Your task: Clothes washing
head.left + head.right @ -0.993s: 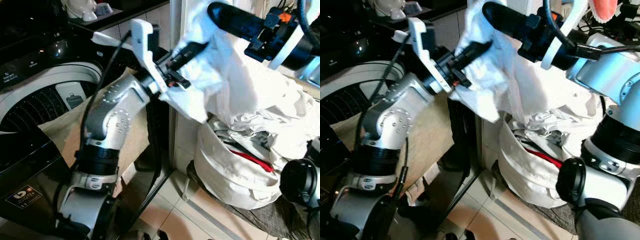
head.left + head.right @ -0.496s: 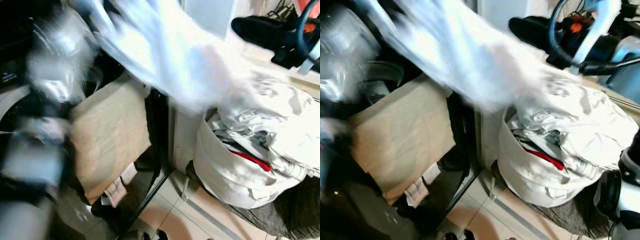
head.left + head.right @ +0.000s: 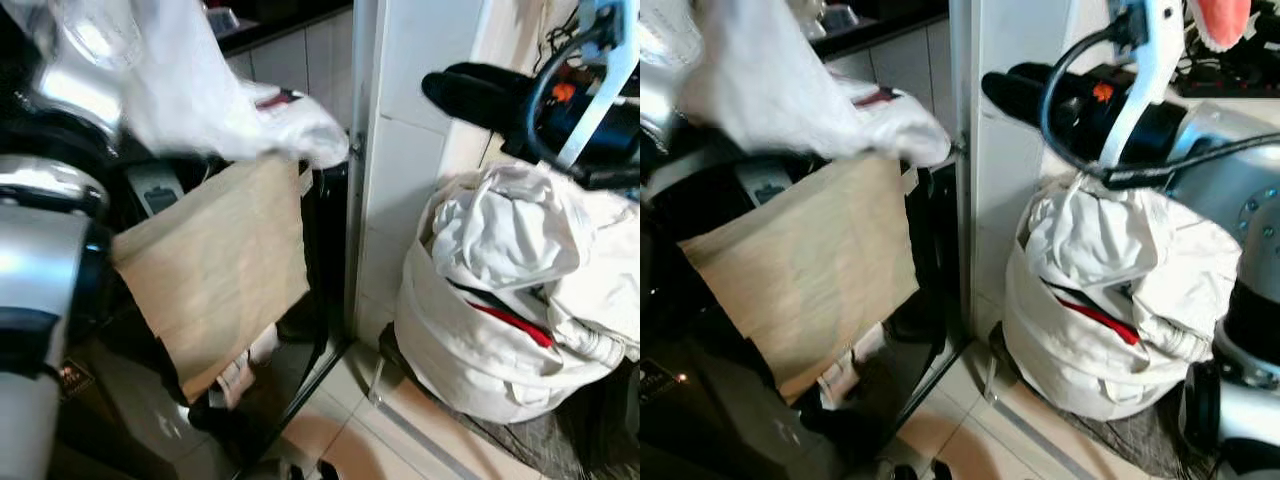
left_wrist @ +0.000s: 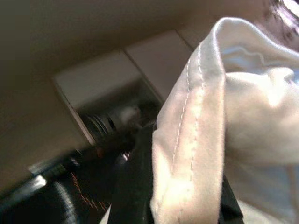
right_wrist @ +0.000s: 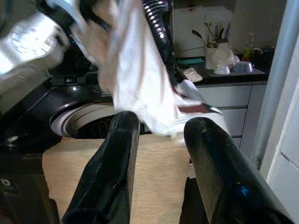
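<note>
A white garment (image 3: 200,90) hangs over the top-loading washing machine (image 5: 79,123) at the left. My left gripper (image 4: 177,186) is shut on it, and the cloth drapes over the black fingers (image 4: 135,186). The silver left arm (image 3: 40,260) looks blurred close to the camera. My right gripper (image 5: 161,122) is open with nothing between its fingers. It hovers above the white laundry bag (image 3: 470,360), which is stuffed with white clothes (image 3: 500,225) and a red piece (image 3: 505,325).
A brown cardboard sheet (image 3: 220,270) leans against the washer's front. A white tiled pillar (image 3: 400,150) stands between washer and bag. Behind the washer, a counter (image 5: 224,77) holds bowls. Tiled floor (image 3: 340,440) lies in front.
My left arm has swung the white garment away from above the bag to over the washer. The right gripper no longer touches it and stays above the bag.
</note>
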Tool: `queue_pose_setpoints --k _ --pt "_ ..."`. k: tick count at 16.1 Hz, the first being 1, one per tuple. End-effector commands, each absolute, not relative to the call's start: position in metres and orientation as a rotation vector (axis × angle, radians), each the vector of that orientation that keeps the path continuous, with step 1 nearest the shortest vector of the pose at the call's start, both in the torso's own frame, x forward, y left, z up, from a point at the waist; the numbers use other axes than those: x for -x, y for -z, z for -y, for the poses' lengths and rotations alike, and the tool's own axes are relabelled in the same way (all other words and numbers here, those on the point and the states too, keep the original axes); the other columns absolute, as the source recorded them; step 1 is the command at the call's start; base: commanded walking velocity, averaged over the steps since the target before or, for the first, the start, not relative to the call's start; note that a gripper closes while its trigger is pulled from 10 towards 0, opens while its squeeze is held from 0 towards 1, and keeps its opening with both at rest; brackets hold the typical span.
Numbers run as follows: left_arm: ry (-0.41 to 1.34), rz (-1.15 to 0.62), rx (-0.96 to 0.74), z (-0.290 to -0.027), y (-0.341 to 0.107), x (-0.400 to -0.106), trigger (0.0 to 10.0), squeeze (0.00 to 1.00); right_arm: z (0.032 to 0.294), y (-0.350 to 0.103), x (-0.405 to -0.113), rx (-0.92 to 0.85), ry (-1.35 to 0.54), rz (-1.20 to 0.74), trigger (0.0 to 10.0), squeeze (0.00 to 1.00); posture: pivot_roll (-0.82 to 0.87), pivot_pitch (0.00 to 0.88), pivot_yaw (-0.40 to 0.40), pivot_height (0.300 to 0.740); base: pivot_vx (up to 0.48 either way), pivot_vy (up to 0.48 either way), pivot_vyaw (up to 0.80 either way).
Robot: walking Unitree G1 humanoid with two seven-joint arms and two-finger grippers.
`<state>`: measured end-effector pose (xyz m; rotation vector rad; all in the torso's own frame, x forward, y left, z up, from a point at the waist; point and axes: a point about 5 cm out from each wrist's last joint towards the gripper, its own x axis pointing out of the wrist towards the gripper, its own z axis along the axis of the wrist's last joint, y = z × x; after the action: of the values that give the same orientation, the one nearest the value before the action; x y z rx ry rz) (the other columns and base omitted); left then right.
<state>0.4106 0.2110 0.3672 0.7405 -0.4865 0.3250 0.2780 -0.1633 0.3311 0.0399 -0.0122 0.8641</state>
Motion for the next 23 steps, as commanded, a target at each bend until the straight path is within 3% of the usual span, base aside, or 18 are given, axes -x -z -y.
queue_pose_setpoints --k 1,2,4,5,6,7,14,17,18,21,23 --pt "-0.322 0.287 -0.732 -0.225 -0.329 -0.417 0.9 0.00 0.158 -0.327 -0.275 -0.026 -0.880 0.001 10.0 0.00 -0.12 0.000 0.111 0.740 0.000 0.000 0.00" --pt "-0.303 0.042 -0.705 -0.236 -0.282 -0.418 10.0 0.00 0.154 -0.320 -0.274 -0.019 -0.887 -0.019 10.0 0.00 -0.12 0.000 0.110 0.740 0.000 0.000 0.00" --pt "-0.263 -0.228 -0.518 -0.245 -0.224 -0.411 10.0 0.00 0.148 -0.312 -0.271 -0.016 -0.903 -0.051 10.0 0.00 -0.13 0.000 0.113 0.740 0.000 0.000 0.00" --pt "-0.264 -0.266 -0.507 -0.247 -0.216 -0.409 10.0 0.00 0.147 -0.310 -0.270 -0.014 -0.906 -0.060 10.0 0.00 -0.13 0.000 0.114 0.740 0.000 0.000 0.00" --pt "-0.253 -0.310 -0.437 -0.248 -0.205 -0.406 10.0 1.00 0.146 -0.307 -0.269 -0.011 -0.913 -0.073 10.0 0.00 -0.13 0.000 0.112 0.740 0.000 0.000 0.00" --pt "-0.249 -0.356 -0.285 -0.247 -0.192 -0.403 10.0 1.00 0.144 -0.300 -0.267 0.001 -0.930 -0.109 10.0 0.00 -0.12 0.000 0.107 0.740 0.000 0.000 0.00" --pt "-0.334 -0.240 -0.264 -0.258 -0.227 -0.408 10.0 1.00 0.156 -0.296 -0.286 -0.029 -0.768 -0.132 10.0 0.00 -0.11 0.000 0.097 0.740 0.000 0.000 0.00" --pt "-0.422 -0.083 -0.303 -0.264 -0.258 -0.410 10.0 1.00 0.166 -0.297 -0.295 -0.056 -0.675 -0.126 10.0 0.00 -0.10 0.000 0.097 0.740 0.000 0.000 0.00" --pt "-0.540 0.052 -0.392 -0.271 -0.287 -0.408 10.0 0.00 0.171 -0.298 -0.300 -0.074 -0.622 -0.122 10.0 0.00 -0.10 0.000 0.096 0.740 0.000 0.000 0.00" --pt "-0.568 0.082 -0.583 -0.272 -0.298 -0.407 10.0 0.00 0.172 -0.297 -0.301 -0.069 -0.602 -0.126 10.0 0.00 -0.11 0.000 0.101 0.740 0.000 0.000 0.00" --pt "-0.420 0.067 -0.603 -0.254 -0.290 -0.413 10.0 0.00 0.179 -0.293 -0.303 -0.045 -0.532 -0.138 10.0 0.00 -0.11 0.000 0.103 0.740 0.000 0.000 0.00"
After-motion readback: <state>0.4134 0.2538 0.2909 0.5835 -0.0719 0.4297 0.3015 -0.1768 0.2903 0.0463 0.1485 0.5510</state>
